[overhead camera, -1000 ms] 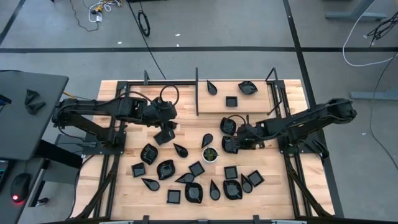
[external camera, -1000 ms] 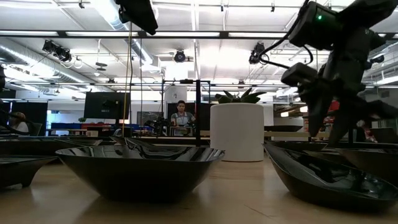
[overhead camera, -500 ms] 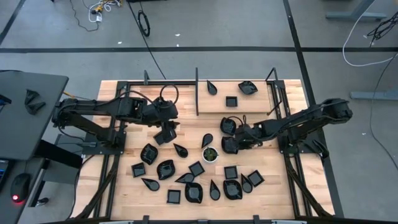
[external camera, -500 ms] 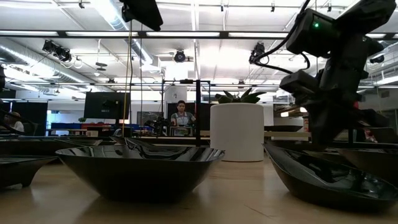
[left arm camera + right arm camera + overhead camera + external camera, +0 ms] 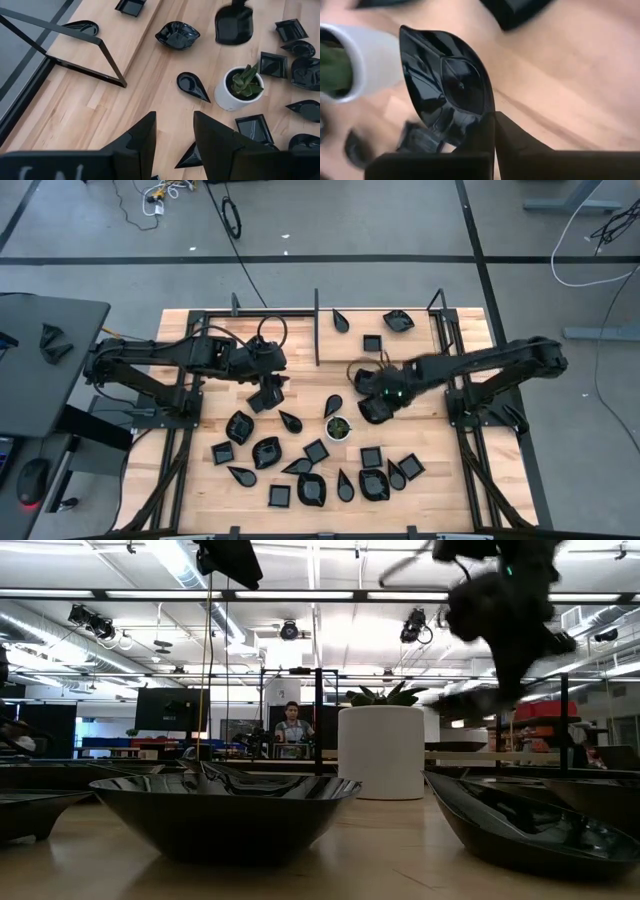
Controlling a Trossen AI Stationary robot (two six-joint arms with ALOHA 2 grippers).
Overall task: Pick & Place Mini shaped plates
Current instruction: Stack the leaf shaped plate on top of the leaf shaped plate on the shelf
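Lifted since a second ago, my right gripper [image 5: 492,122] has its jaws clenched on a plate [image 5: 455,90] above the worktop [image 5: 180,325]; three plates sit in the back section, most remain.

Glossy black mini shaped plates [image 5: 266,451] lie scattered across a pale, light-brown wooden table [image 5: 190,470] with visible grain. A small white cup [image 5: 338,427] among them holds a green plant. Both arms are dark, nearly black. The right gripper [image 5: 493,131] has black fingers pinching a shiny black plate [image 5: 451,87] with pale reflections on its surface. The left gripper [image 5: 174,145] is matte black. A thin black metal frame [image 5: 75,50] crosses the wood. The surrounding floor [image 5: 350,220] is grey with dark lines.
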